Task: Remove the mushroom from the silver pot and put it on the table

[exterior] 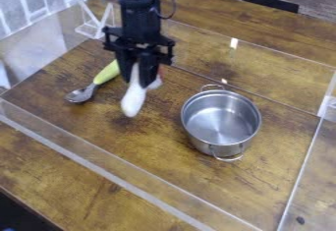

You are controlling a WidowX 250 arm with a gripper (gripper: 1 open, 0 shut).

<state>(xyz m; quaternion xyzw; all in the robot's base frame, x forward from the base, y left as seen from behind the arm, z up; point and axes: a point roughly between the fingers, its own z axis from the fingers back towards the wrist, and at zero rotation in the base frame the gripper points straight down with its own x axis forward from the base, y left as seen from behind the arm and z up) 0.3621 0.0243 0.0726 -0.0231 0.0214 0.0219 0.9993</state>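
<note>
1. One thing hangs in my black pincer [140, 75]: the toy mushroom [134, 97] with its thick white stem, jaws clamped on its upper end, the rest dangling below over the brown wooden table [79, 176].
2. Beside my pincer, to the right and lower, stands the shiny round silver pot [221, 121], empty.
3. Behind my pincer to the left lies a metal spoon with a yellow-green handle [92, 83].
4. I judge the mushroom light, stiff and smooth; gripping across the stem suits it best.

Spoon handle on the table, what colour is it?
Yellow-green; the spoon handle shows in the camera view.
</note>
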